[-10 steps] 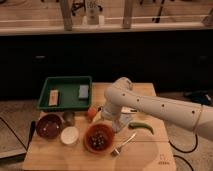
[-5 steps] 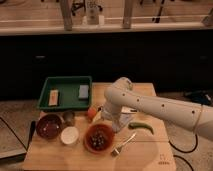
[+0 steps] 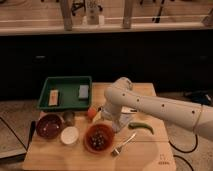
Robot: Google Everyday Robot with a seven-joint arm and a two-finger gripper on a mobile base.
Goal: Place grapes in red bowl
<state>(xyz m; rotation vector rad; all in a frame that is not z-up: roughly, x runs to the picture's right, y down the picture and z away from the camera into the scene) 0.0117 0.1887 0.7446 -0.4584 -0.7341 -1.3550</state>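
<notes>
The red bowl (image 3: 88, 141) stands on the wooden table, front centre. A dark cluster, the grapes (image 3: 100, 140), lies inside it. My gripper (image 3: 113, 123) hangs from the white arm, which reaches in from the right. It is just above and behind the bowl's right rim, beside the orange fruit (image 3: 92, 113). The arm's wrist hides most of the gripper.
A green tray (image 3: 66, 83) with two small blocks sits at the back left. A dark bowl (image 3: 49, 125), a small tin (image 3: 68, 118) and a white bowl (image 3: 69, 135) stand to the left. A long green pepper (image 3: 142, 127) and a fork (image 3: 123, 145) lie to the right.
</notes>
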